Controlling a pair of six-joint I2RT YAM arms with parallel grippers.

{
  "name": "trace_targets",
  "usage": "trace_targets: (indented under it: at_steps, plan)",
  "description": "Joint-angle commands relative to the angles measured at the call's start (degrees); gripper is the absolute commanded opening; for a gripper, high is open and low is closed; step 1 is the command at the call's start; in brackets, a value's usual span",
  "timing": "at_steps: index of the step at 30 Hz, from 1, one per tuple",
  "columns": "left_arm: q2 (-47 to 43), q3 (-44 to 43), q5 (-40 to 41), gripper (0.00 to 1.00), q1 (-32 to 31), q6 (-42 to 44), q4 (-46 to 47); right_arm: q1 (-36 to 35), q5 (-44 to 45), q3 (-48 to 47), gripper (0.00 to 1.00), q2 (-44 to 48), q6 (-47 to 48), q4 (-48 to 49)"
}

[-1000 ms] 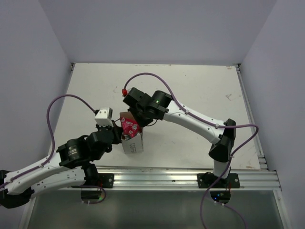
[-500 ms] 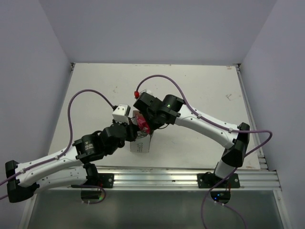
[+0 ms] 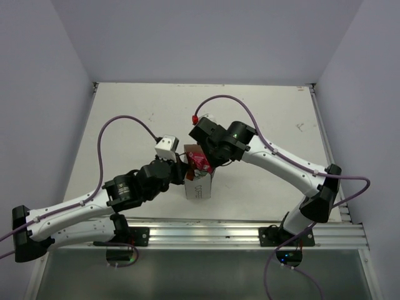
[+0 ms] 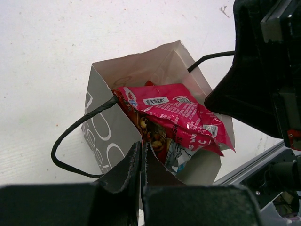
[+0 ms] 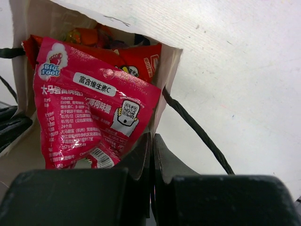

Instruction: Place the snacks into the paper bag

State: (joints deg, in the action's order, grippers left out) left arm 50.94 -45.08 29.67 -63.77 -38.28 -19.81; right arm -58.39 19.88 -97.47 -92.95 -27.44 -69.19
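The paper bag (image 3: 200, 188) stands further to the right on the table (image 3: 269, 112) than it did a second ago, and both arms have shifted right with it. The left arm (image 3: 75, 209) has stretched out longer from its base, and the right arm's (image 3: 281, 165) elbow has swung out toward the right edge.

The left arm lies low, reaching diagonally up to the bag's left side. The right arm arches from its base at lower right, over and down onto the bag's upper right side.

The left tool (image 4: 141, 153) is closed tight, pinching the near rim of the bag's wall just beside a black loop handle (image 4: 66, 136). The right tool (image 5: 151, 141) is likewise closed narrow, gripping the opposite rim near a corner.

The bag is upright and open near the front middle of the table. A pink packet (image 4: 181, 113) sticks out of its mouth at a tilt, and a red-orange packet (image 5: 141, 54) sits behind it inside the bag.
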Motion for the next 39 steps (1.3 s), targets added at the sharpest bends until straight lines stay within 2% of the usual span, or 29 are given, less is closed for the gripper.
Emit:
trace_targets:
  at_steps: [1,8,9,10,11,12,13,14,19,25,28,30,31,32,33,34,39]
  plan:
    - [0.83,0.52,-0.84,0.0,-0.13,1.46,1.71,1.87,1.66,0.44,0.0,3.91,0.54,-1.3]
    - [1.09,-0.27,0.2,0.0,-0.13,1.98,1.45,2.58,-0.19,1.58,0.0,4.0,0.46,-0.16]
    - [0.66,-0.45,0.56,0.0,-0.13,1.98,1.27,2.58,-0.28,1.32,0.06,3.91,0.37,0.19]
    - [0.39,-0.62,0.91,0.0,-0.13,2.07,0.92,2.49,-0.54,1.06,0.22,4.09,0.37,0.37]
    - [0.13,-1.23,1.7,0.0,-0.13,2.07,0.57,2.49,-1.06,1.06,0.3,4.44,0.63,0.72]
    - [-0.31,-1.59,2.14,0.08,-0.13,2.16,0.22,2.58,-1.68,0.88,0.39,4.7,0.9,1.85]
    - [-0.49,-1.85,2.58,0.34,-0.13,2.16,0.13,2.49,-2.47,0.97,0.54,5.05,1.94,2.56]
    - [-0.75,-2.2,3.02,0.42,-0.22,2.16,0.21,2.49,-3.17,1.05,0.56,5.49,2.48,3.35]
    - [-1.81,-5.36,5.92,0.67,-0.39,3.04,-0.04,2.49,-4.06,2.64,0.61,10.06,3.62,8.1]
    - [-3.91,-11.87,14.44,0.7,-0.83,5.23,-2.42,2.58,3.21,3.08,0.66,14.81,2.57,9.51]
    - [-5.14,-14.5,21.02,0.7,-0.83,5.94,-5.57,2.67,9.36,2.99,0.66,15.51,1.17,7.23]
    - [-5.5,-15.47,28.57,0.7,-0.83,3.68,-9.87,3.54,13.23,3.25,0.66,15.95,-0.85,4.96]
    - [-5.5,-15.74,31.56,0.76,-0.74,2.0,-16.33,4.07,15.26,3.51,0.66,16.3,-1.73,4.16]
    - [-6.02,-15.91,36.55,0.81,-0.66,-0.02,-19.96,4.77,19.37,3.95,0.66,17.18,-2.43,3.45]
    - [-6.46,-15.57,38.25,0.87,-0.05,-1.69,-22.79,5.65,20.8,5.43,0.67,17.79,-3.31,2.49]
    - [-7.34,-14.69,39.4,0.99,0.48,-2.75,-25.86,7.92,22.03,6.58,0.67,18.24,-3.41,2.39]
    - [-15.51,-7.13,40.11,1.0,5.48,-0.48,-26.59,15.67,25.72,14.83,0.65,17.63,-2.27,2.13]
